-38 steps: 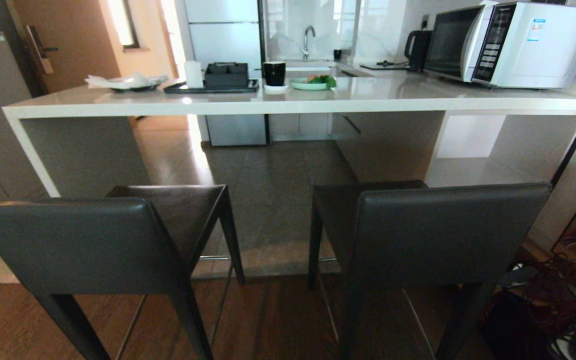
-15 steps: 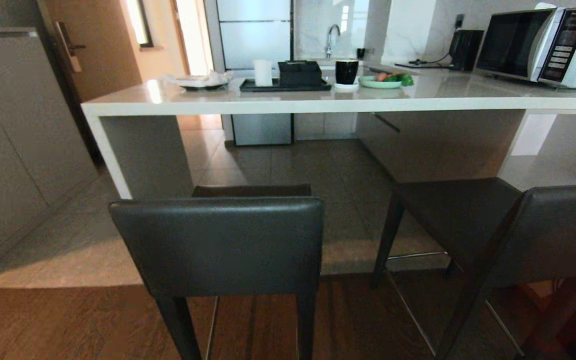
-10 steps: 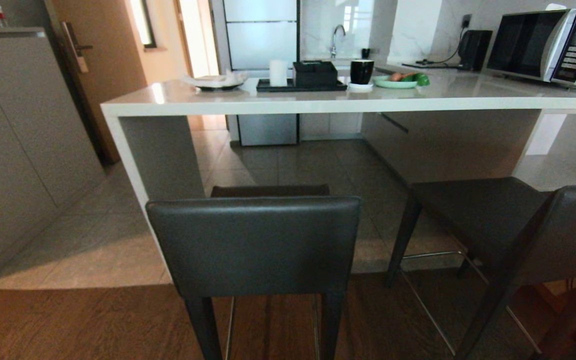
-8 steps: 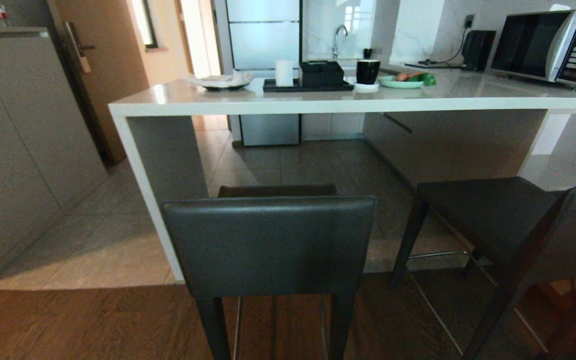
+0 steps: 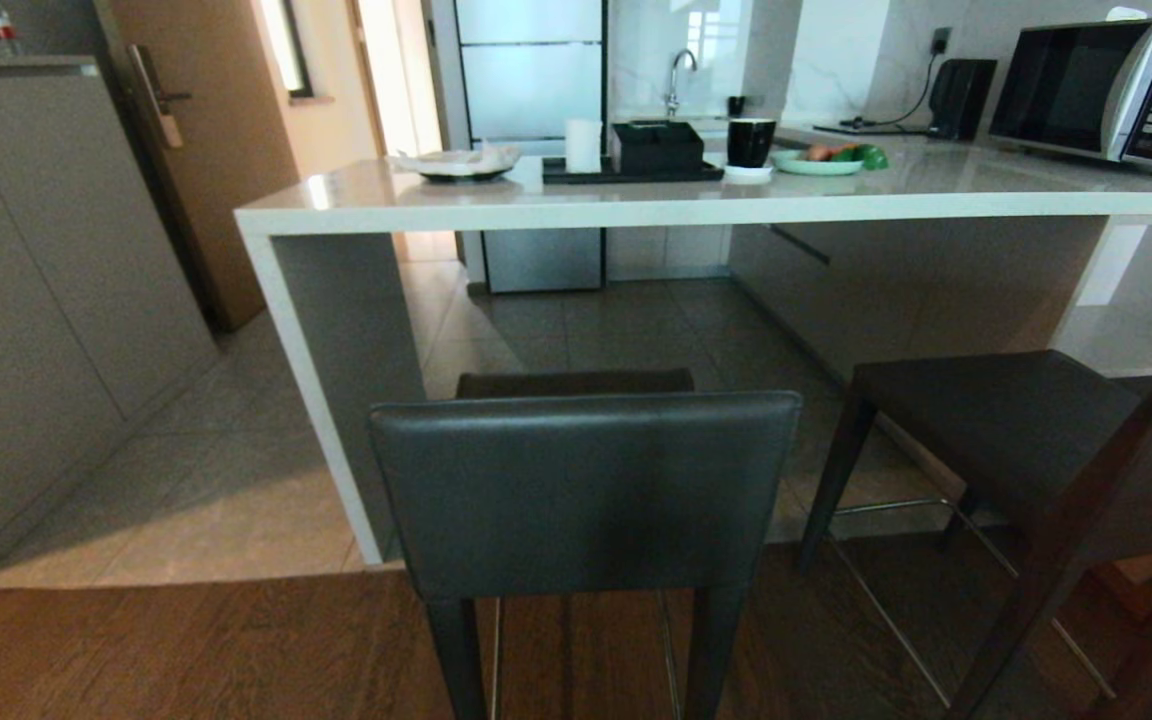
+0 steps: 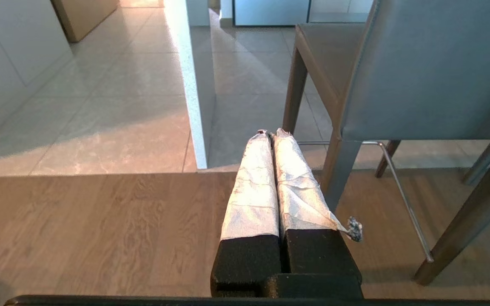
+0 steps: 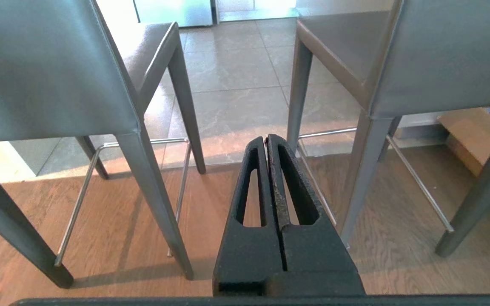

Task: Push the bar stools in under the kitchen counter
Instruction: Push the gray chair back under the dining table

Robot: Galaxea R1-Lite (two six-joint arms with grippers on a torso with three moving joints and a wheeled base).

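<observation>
Left stool stands pulled out by the table end panel, right stool beside it; left claw and right claw pressed together, empty, low; best push each backrest squarely, centred, avoiding the panel.

Right stool cut off at the frame's right edge, microwave clipped too; left stool seat mostly hidden behind its backrest, legs running off the bottom

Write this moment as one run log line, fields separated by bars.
left stool: centred ahead, outside counter | right stool: also out | left gripper: shut, empty | right gripper: shut, empty
</observation>
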